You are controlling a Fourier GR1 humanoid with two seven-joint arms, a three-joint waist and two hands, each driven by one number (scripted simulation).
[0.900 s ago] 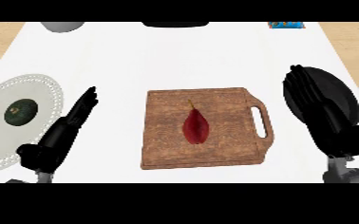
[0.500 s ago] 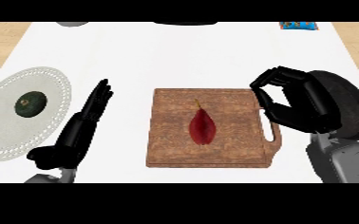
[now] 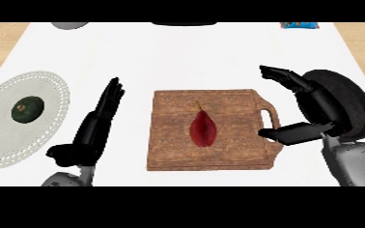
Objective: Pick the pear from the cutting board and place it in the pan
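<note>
here i see the pear, dark red with its stem pointing away, lying in the middle of the wooden cutting board. my right hand sits just beside the board's handle end, fingers and thumb spread wide apart, holding nothing. my left hand is held upright on its edge left of the board, fingers straight. farther left, a white plate carries a dark green avocado.

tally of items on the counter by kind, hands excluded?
Fruit: 2, the red pear and a dark green fruit
Cutting board: 1
Plate: 1
Cut off at the far edge: 3, grey object, dark object, blue object
Dark round object by the right hand: 1
Total: 8
</note>
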